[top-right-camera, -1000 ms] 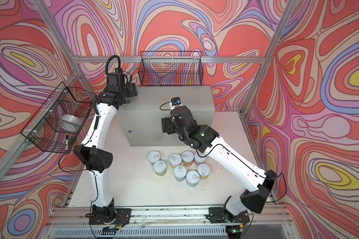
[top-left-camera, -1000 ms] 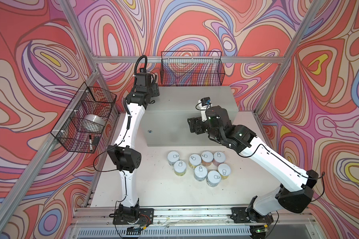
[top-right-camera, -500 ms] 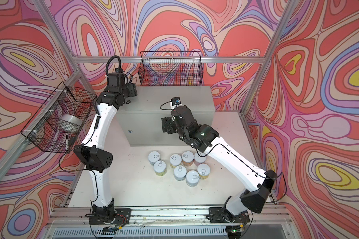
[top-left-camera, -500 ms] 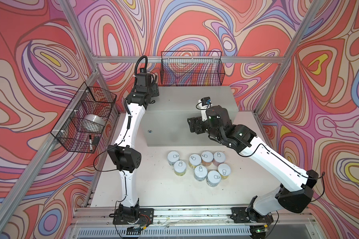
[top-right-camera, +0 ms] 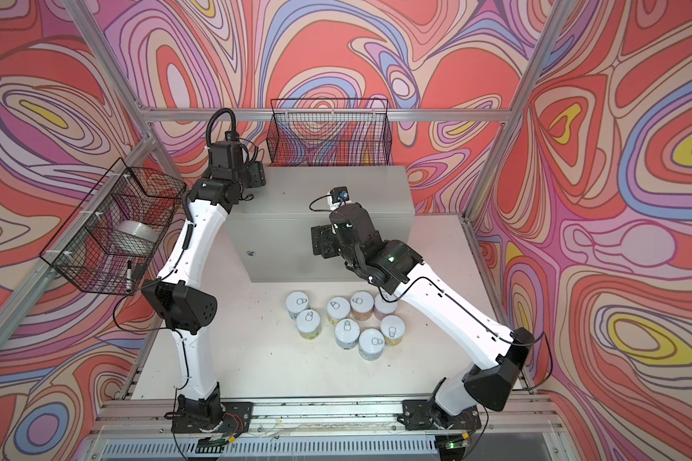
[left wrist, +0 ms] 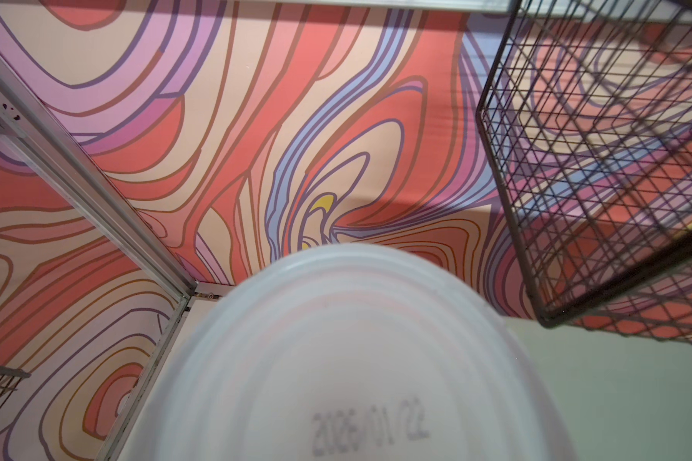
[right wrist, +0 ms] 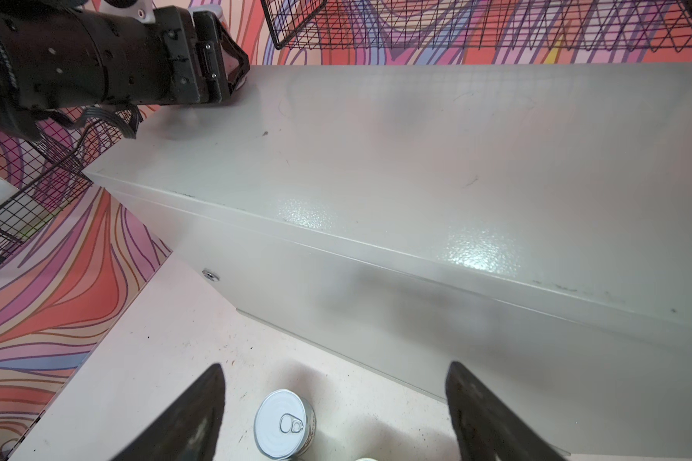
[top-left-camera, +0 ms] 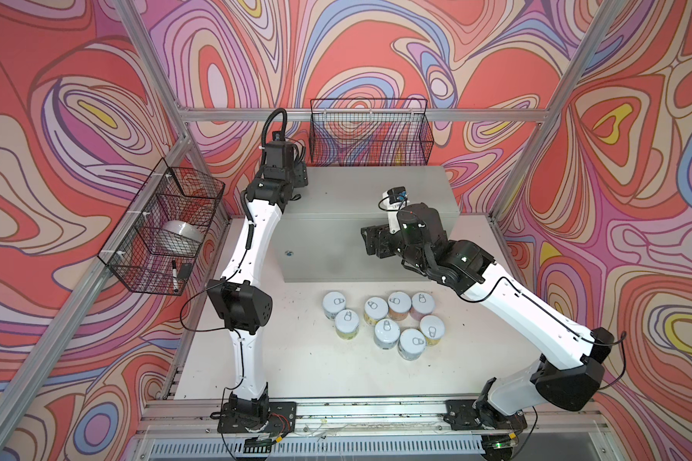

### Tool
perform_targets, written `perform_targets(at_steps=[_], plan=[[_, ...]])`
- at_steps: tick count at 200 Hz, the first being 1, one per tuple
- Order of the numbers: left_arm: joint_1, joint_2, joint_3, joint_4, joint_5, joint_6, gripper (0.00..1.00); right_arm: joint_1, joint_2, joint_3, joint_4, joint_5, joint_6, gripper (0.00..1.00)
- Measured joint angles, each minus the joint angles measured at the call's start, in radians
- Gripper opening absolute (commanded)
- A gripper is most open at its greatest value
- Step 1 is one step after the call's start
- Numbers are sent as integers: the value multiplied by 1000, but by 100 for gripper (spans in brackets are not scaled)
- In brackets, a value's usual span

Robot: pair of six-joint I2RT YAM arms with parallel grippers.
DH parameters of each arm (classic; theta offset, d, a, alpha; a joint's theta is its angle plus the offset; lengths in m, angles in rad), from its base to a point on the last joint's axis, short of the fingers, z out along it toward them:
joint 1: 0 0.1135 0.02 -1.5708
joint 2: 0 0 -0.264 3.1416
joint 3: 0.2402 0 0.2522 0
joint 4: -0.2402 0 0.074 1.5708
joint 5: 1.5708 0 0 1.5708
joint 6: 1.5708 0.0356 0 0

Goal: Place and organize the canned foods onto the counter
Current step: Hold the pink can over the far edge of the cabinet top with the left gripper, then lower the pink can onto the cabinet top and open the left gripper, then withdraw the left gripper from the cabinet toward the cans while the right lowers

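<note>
Several canned foods [top-left-camera: 387, 321] [top-right-camera: 346, 323] stand upright in a cluster on the white table, in front of the counter [top-left-camera: 376, 191] [top-right-camera: 328, 187]. My left gripper [top-left-camera: 298, 179] [top-right-camera: 258, 175] is low over the counter's back left corner. A can's pale underside [left wrist: 352, 359] with a printed date fills the left wrist view, and the fingers are hidden there. The right wrist view shows that left gripper [right wrist: 236, 76] around the can above the counter [right wrist: 416, 159]. My right gripper [top-left-camera: 370, 243] [right wrist: 335, 367] hangs open and empty before the counter's front, above one can [right wrist: 284, 423].
A black wire basket [top-left-camera: 370, 135] hangs on the back wall just above the counter's rear edge. Another wire basket [top-left-camera: 164, 231] on the left wall holds a white round object and a marker. Aluminium frame posts run along the walls.
</note>
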Motion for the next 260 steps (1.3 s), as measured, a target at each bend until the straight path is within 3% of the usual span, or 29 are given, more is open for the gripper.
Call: perform_targets(at_steps=[79,138,186,226,260], plan=[[-5,-55,-5,61,-20,12,100,0,0,0,0,-3,6,89],[-47,-209,-227,181,-68,52,100,0,-18,-2,3,-5,7,89],[-81,-314,-263,235,-95,71,100,0,-54,-5,8,-2,6,89],[-146,-512,-452,311,-133,90,100,0,-66,-6,8,6,6,89],[-155,-666,-493,211,-101,-2,100,0,-76,-63,14,4,15,89]])
